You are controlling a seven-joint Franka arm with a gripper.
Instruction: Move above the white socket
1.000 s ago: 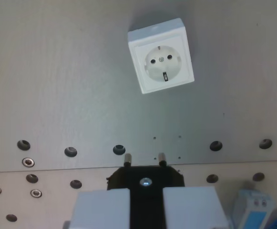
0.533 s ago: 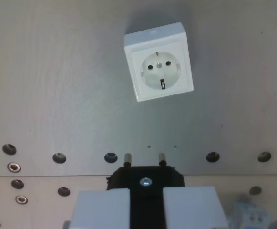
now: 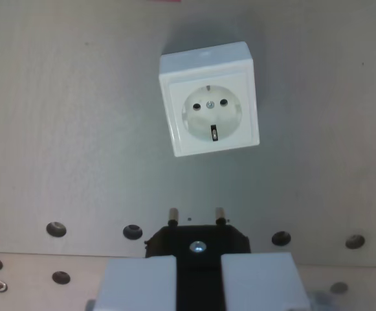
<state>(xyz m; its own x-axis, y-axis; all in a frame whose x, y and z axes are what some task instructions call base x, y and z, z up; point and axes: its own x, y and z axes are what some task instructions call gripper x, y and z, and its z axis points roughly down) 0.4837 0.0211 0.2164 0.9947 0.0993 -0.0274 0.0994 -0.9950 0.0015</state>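
Jaws sit clenched on a black plug [image 3: 198,249] at the bottom middle of the wrist view, the two pale fingers [image 3: 136,282] pressed against its sides; the gripper [image 3: 198,285] holds it with its two metal pins pointing up the frame toward the socket, and a small screw head shows on its face. Compared with a second ago the whole scene has slid down and toward the wrist view's left; that is the camera travelling, not the things. The row of holes [image 3: 132,231] in the surface [image 3: 65,129] has dropped nearer the plug, the blue part once at the lower right is out of frame, and the white socket [image 3: 210,98] looms larger. I judge the arm is closing on its target but is not yet over it. The socket lies in the upper middle, well apart from the pins; it is a square white box, slightly rotated, with a round recess, two dark pin holes, a centre screw and a dark earthing clip below.
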